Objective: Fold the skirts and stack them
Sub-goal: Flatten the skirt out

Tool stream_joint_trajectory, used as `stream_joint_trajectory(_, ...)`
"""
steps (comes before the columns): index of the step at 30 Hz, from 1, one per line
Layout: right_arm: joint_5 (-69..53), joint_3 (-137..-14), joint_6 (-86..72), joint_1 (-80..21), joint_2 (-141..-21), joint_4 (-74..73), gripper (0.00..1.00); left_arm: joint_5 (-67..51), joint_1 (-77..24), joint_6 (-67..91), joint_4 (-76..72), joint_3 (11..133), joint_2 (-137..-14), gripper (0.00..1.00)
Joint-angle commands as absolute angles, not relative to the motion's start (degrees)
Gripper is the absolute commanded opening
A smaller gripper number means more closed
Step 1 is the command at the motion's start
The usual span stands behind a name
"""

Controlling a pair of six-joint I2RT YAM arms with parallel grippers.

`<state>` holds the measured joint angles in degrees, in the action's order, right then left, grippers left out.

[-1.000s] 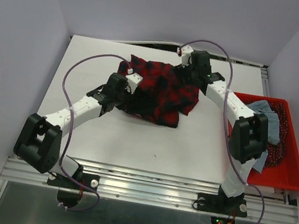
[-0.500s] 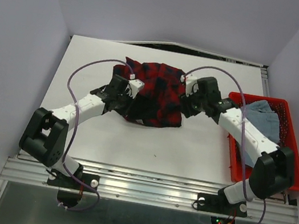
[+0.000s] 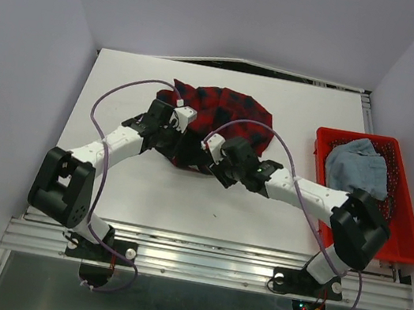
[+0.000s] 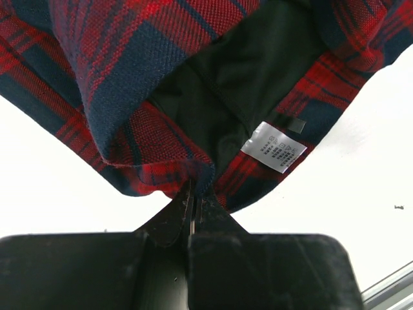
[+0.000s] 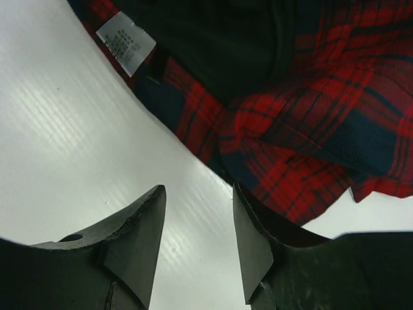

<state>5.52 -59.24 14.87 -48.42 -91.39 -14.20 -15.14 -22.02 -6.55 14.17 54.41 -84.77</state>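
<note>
Now right tool (image 5: 197,197) beside plaid skirt (image 3: 230,115)

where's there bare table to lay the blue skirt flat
Widest: the near strip of table, bounded by the left arm, the right arm and the near edge. Narrower: between the plaid skirt and the basket, and the far-left corner. The centre is crowded.

No readable text anywhere. Only a small white care label (image 4: 273,146) sewn on the dark lining (image 4: 258,71) of the plaid skirt (image 4: 122,58). Found toward 3 o'clock in the left wrist view and toward 11 o'clock in the right wrist view. Print too fine to read.
</note>
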Motion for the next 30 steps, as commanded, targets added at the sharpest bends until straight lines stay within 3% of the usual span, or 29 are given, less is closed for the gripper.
stream_joint_trajectory(1, 15.2, -59.8, 13.8, -50.4, -95.4, -5.7, 0.51, -17.2, -21.9, -6.2, 14.9, 56.7, -84.6, 0.0)
stream_joint_trajectory(8, 23.5, -62.4, 14.8, -50.4, -102.7, -3.9, 0.5, -17.1, -20.9, -6.1, 14.9, 56.6, -84.1, 0.0)
stream_joint_trajectory(12, 30.3, -62.9, 15.3, -47.8, -101.6, -0.6, 0.32, -16.1, -20.0, -6.5, 15.6, 56.2, -82.7, 0.0)
stream_joint_trajectory(16, 29.4, -64.3, 17.1, -44.0, -97.0, -0.6, 0.27, -15.5, -18.6, -7.5, 16.2, 55.5, -81.2, 0.0)
stream_joint_trajectory(18, 27.3, -64.7, 17.5, -42.7, -95.4, -0.9, 0.18, -15.2, -18.5, -7.6, 16.0, 55.1, -80.8, 0.0)
stream_joint_trajectory(20, 24.8, -65.8, 16.6, -41.9, -94.1, -2.5, 0.02, -14.8, -18.5, -7.9, 15.9, 54.7, -80.4, 0.0)
stream_joint_trajectory(24, 22.5, -68.6, 14.7, -38.8, -92.0, -6.3, 0.01, -12.3, -18.2, -8.6, 16.0, 54.1, -79.2, 0.0)
stream_joint_trajectory(30, 23.1, -77.1, 10.9, -29.3, -87.6, -10.5, 0.01, 1.8, -15.5, -9.5, 15.7, 56.9, -73.4, 0.0)
